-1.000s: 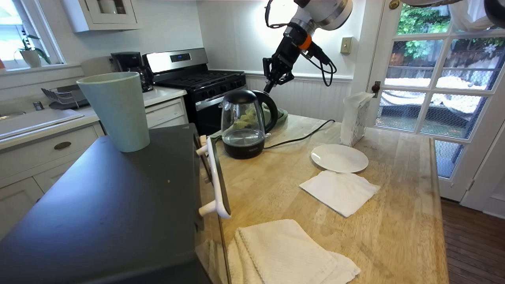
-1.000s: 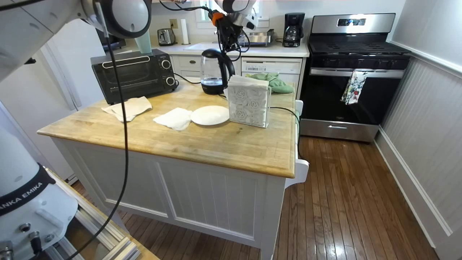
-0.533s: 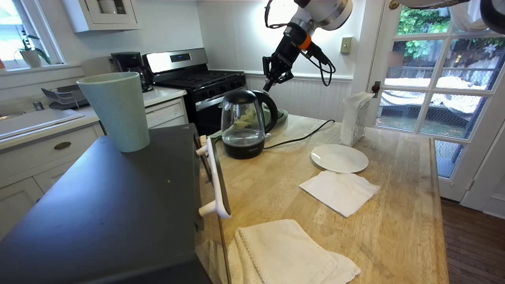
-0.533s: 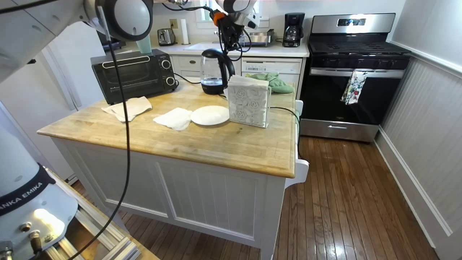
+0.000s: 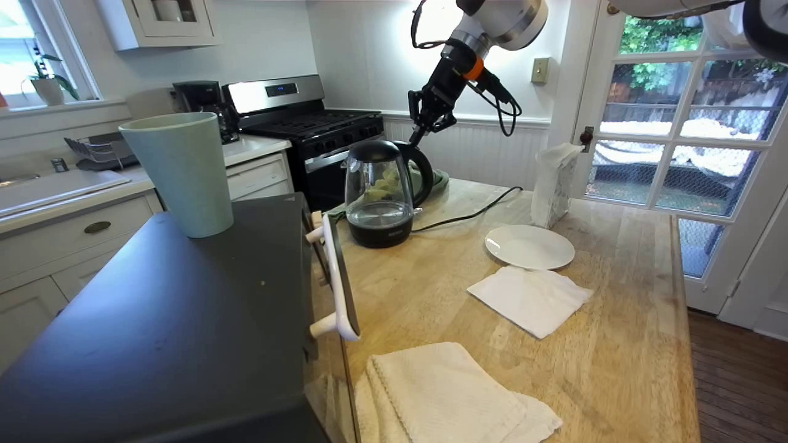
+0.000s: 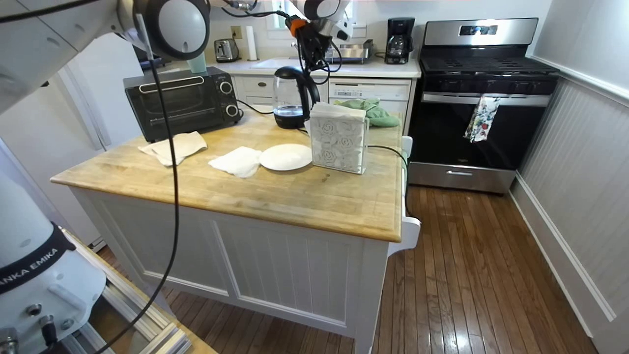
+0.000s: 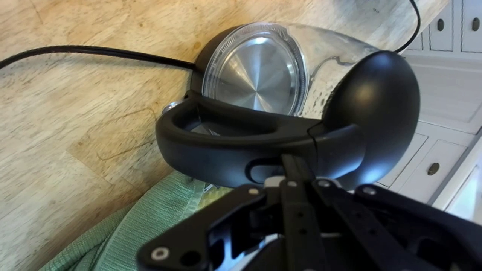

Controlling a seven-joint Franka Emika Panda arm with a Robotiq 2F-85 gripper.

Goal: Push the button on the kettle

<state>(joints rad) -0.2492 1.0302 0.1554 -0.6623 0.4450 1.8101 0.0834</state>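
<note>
Kettle [image 5: 378, 198], rounded clear glass with smooth black handle [image 7: 229, 152]; tool [image 7: 296, 161] pressed together.

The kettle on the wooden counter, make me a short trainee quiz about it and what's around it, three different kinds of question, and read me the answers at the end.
1. Multiple choice: What colour is the handle of the kettle?
A. White
B. Black
C. Red

2. True or false: In the wrist view, the pincer is wide open.

3. Fill in the blank: In both exterior views, the plate lies between the white napkin and the ____.

Key:
1. B
2. False; it is shut.
3. Napkin holder
</note>
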